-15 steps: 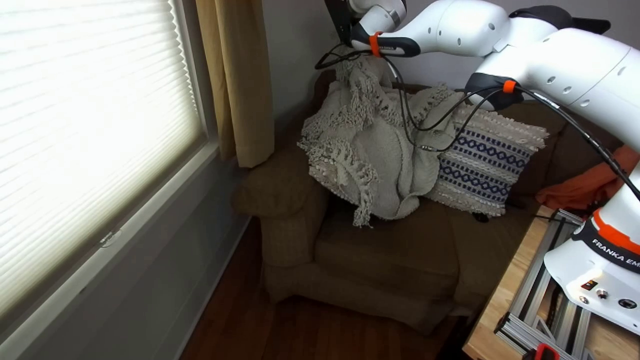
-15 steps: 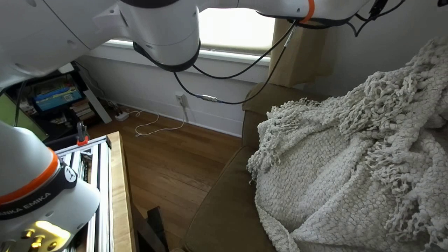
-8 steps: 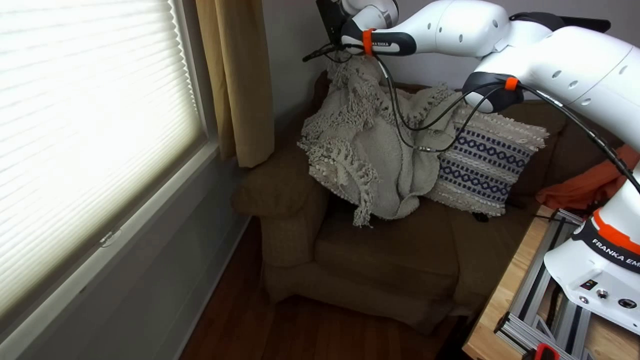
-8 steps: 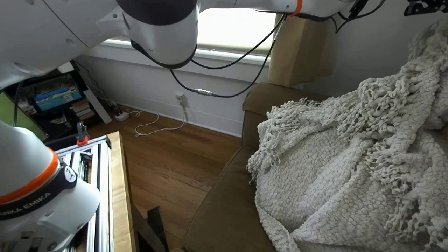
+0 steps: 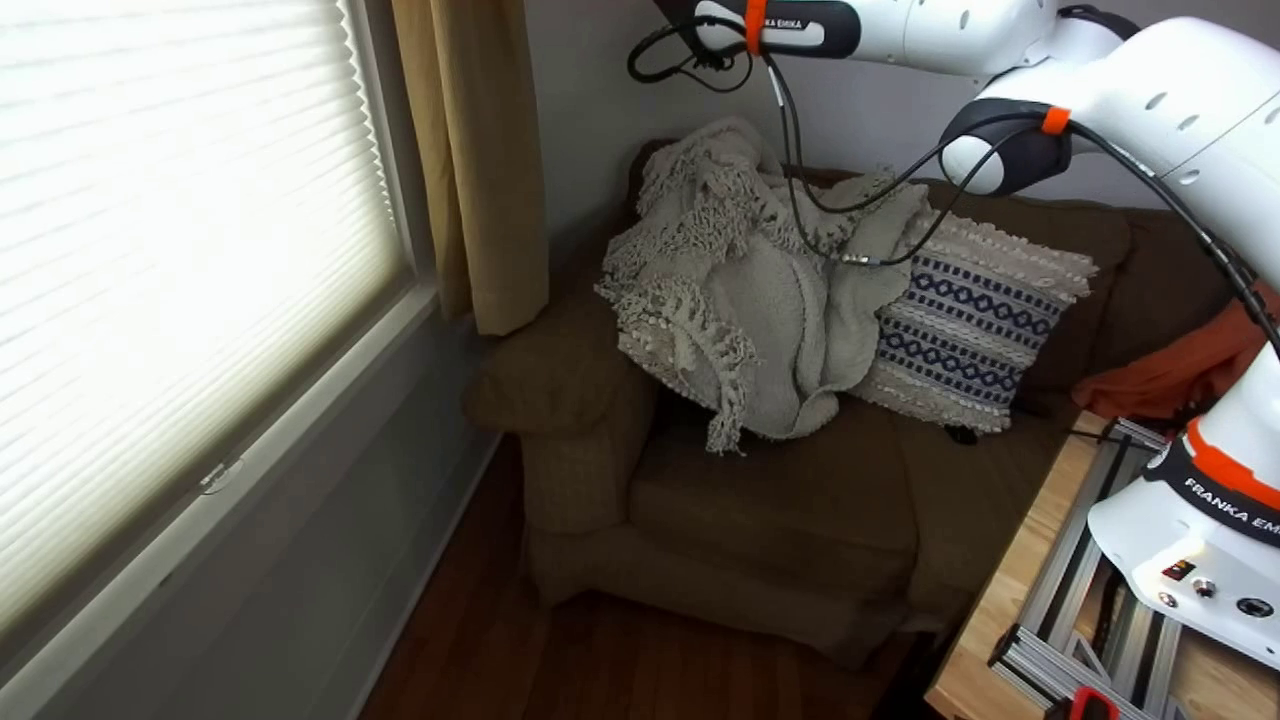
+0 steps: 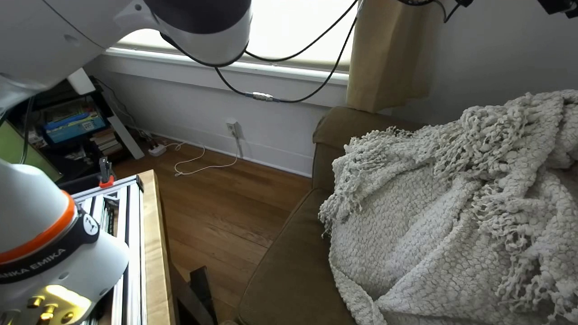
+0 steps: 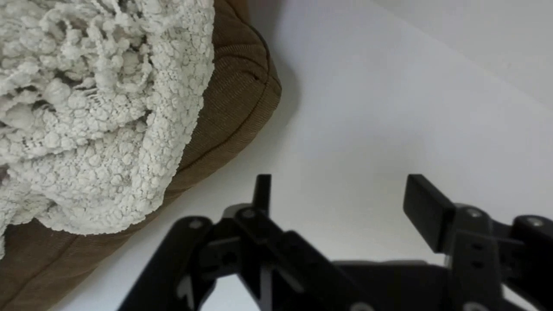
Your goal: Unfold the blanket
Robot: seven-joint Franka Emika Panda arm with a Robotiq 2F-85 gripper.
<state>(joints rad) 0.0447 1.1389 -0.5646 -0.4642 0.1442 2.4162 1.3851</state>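
Observation:
The cream, knobbly blanket [image 5: 770,300] with fringes lies bunched and creased against the sofa's back and arm corner. Its folds and fringe spread large across an exterior view, where the blanket [image 6: 415,234] runs past the right edge. In the wrist view the blanket [image 7: 103,134] drapes at upper left over the brown sofa back. My gripper [image 7: 342,194] is open, apart from the cloth, with only pale wall seen between its fingers. Just a dark piece of it shows at the top right of an exterior view.
The brown sofa [image 5: 780,500] has a rounded armrest [image 5: 545,385] beside the curtain [image 5: 490,160]. A blue-patterned pillow [image 5: 975,330] leans right of the blanket, with an orange cloth [image 5: 1165,375] farther right. The arm's black cable [image 5: 860,260] hangs in front of the blanket. A wall [image 7: 367,108] stands behind the sofa.
The gripper has opened and let go of the blanket. The raised top of the blanket has dropped onto the sofa back, while the arm has moved up.

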